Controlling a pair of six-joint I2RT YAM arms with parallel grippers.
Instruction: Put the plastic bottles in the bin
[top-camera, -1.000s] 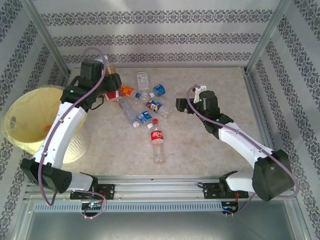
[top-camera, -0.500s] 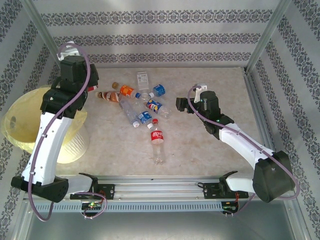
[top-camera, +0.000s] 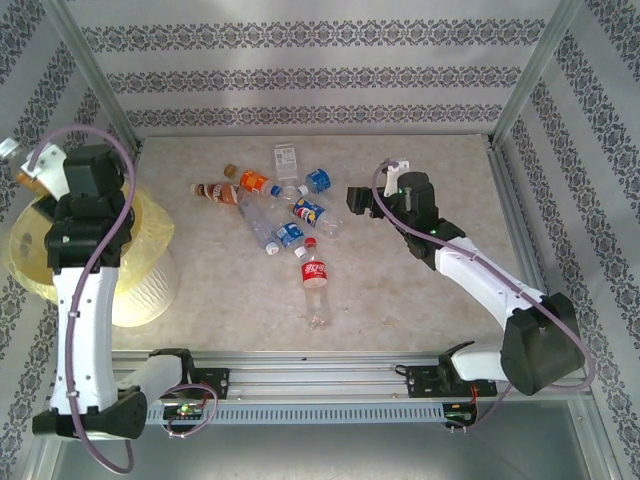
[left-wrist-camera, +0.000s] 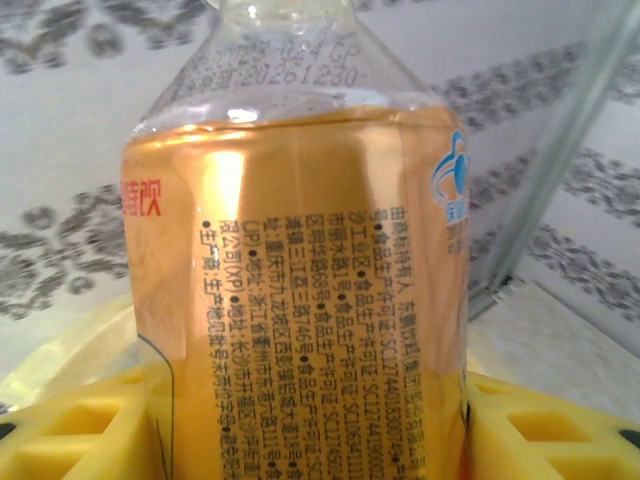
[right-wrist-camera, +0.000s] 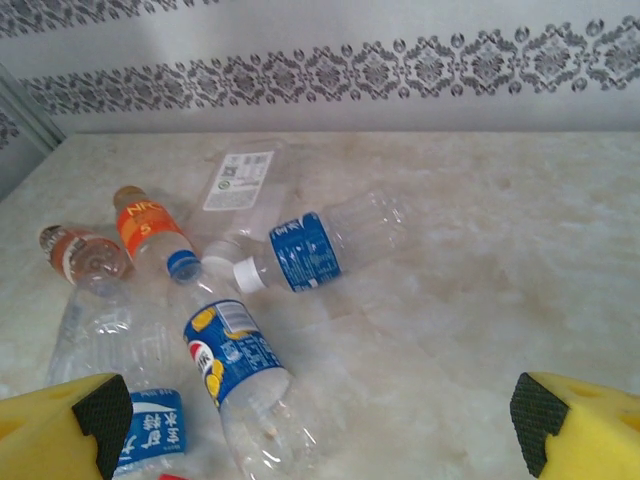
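LEFT ARM HOLDS BOTTLE AT THE BIN. Seen from the left wrist, the orange-labelled bottle (left-wrist-camera: 300, 300) is cut off at neck and base, and its small print is too fine to read. From above, the left claw (top-camera: 28, 173) sits at the picture's left edge, where its jaws are hard to make out. The wrist view settles the matter: yellow fingers (left-wrist-camera: 70, 430) press on either side of the bottle, which stands upright in the grip.

The left arm rises from its base and leans out to the left, carrying the claw over the far left rim of the bin (top-camera: 145, 285), a wide pale-yellow bucket lined with a thin bag. The right arm stretches forward and left with its elbow bent. The right claw (top-camera: 350, 203) is spread wide with nothing in it, just right of the loose plastic bottles (top-camera: 290, 205).

Those bottles are clear and lie on their sides in a cluster on the tabletop (top-camera: 420, 300), bearing blue, orange and brown labels. A red-labelled bottle (top-camera: 313, 275) lies a little apart from them, nearer the arms' bases.
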